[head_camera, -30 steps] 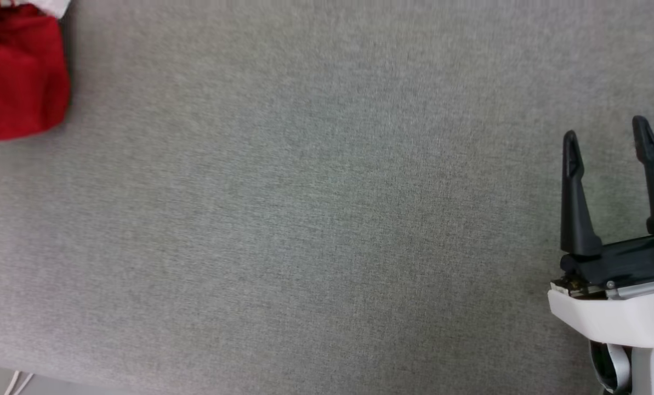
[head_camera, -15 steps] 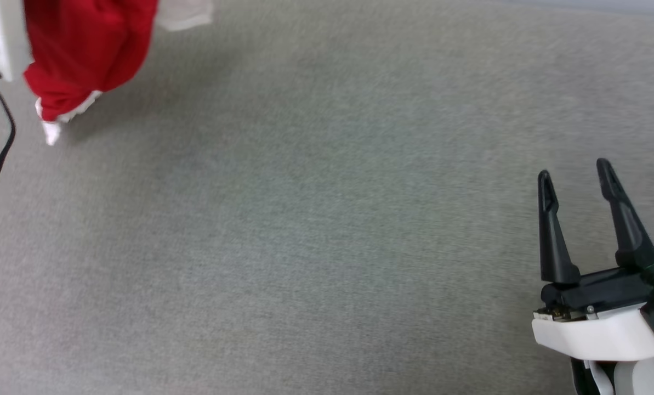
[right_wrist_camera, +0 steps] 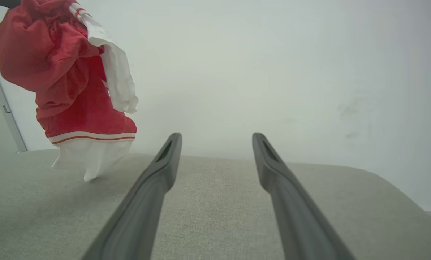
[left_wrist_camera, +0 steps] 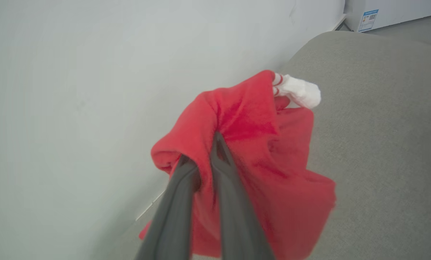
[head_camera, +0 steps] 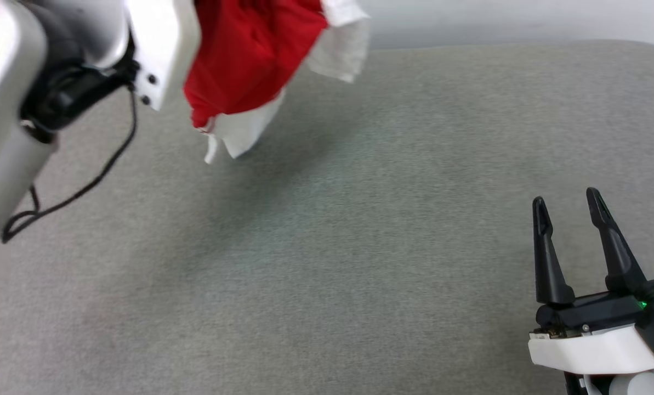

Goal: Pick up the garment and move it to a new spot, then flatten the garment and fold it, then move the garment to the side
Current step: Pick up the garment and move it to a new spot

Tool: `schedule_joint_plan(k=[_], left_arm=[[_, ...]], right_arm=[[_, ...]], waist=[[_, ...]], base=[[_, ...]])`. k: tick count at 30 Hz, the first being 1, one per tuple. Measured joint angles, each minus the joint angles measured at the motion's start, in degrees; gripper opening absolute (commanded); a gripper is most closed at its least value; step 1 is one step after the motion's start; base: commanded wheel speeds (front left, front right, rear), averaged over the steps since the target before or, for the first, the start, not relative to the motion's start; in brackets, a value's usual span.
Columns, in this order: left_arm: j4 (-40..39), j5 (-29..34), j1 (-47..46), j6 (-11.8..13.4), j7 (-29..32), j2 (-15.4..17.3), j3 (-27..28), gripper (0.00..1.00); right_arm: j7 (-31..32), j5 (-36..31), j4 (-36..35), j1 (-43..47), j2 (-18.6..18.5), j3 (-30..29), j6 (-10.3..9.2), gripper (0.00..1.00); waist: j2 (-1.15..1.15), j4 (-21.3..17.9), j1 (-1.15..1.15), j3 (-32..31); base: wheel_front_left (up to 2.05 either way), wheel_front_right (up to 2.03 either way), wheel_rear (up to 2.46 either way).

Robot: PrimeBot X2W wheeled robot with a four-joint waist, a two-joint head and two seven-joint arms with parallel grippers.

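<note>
Closest to us, our right gripper [head_camera: 567, 198] is raised well above the grey fabric-covered worktop [head_camera: 327, 263], jaws spread wide with nothing in them. Further back, our left gripper [left_wrist_camera: 201, 148] has its jaws pinched tight on a bunched fold of the red jersey T-shirt with white sleeves [head_camera: 250, 49], which dangles over the worktop's far side by the pale wall [right_wrist_camera: 273, 72]. Our worry: thin fabric, small pinch, so a quick swing could shake it loose into a heap.

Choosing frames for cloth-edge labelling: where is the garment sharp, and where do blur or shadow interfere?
Right wrist view: the garment is sharpest, trim crisp. Left wrist view: its lower right edge smears; the left gripper is soft. Head view: left forearm blurred, soft shadow on the grey surface beneath.
</note>
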Motion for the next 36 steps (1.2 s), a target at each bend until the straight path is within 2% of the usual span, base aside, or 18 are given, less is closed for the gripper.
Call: schedule_joint_plan(k=[6,11,17,22,32,33,34,36], left_arm=[[-0.98,-0.55,2.05,0.00,-2.56,-2.71,-4.22,0.00],[-0.47,-0.75,6.59,0.00,-5.59,-5.75,-8.50,0.00],[3.19,-1.12,14.33,0.00,-10.62,-10.48,-13.89,0.00],[6.24,-0.59,21.26,0.00,-12.46,-14.58,-20.11,0.00],[9.64,1.08,31.40,0.04,-12.55,-18.96,-22.98,0.00],[10.01,1.85,31.44,0.04,-13.33,-19.24,-23.09,0.08],[10.44,2.76,31.38,0.01,-14.81,-19.34,-23.17,1.00],[11.20,3.89,31.33,0.00,-18.23,-19.75,-22.95,1.00]], right_arm=[[0.00,0.35,0.44,0.37,0.00,-0.07,0.00,1.00],[0.00,0.42,0.79,0.45,0.00,-0.54,0.00,1.00],[0.00,0.51,1.42,0.28,0.01,-1.31,0.00,1.00],[0.00,0.51,1.88,0.15,-0.01,-2.20,0.00,1.00],[0.00,0.48,2.63,-0.40,0.00,-3.41,0.00,1.00],[0.00,0.41,2.70,-0.40,0.00,-3.43,0.00,1.00],[0.00,0.29,2.79,-0.40,0.00,-3.44,0.00,1.00],[0.00,-0.03,3.02,-0.27,0.01,-3.36,0.00,1.00]], waist=[[0.00,-3.69,0.00,-0.92],[0.00,-5.29,0.00,-0.26],[0.00,-5.65,0.00,1.35],[0.00,-5.37,0.01,2.34],[0.00,-3.91,0.00,2.78],[0.00,-3.64,0.01,2.69],[0.00,-3.37,0.01,2.52],[0.00,-2.93,0.01,1.92]], base=[[0.00,0.00,0.00],[0.00,0.00,0.00],[0.00,0.00,0.00],[0.00,0.00,0.00],[0.00,0.00,0.00],[0.00,0.00,0.00],[0.00,0.00,0.00],[0.00,0.00,0.00]])
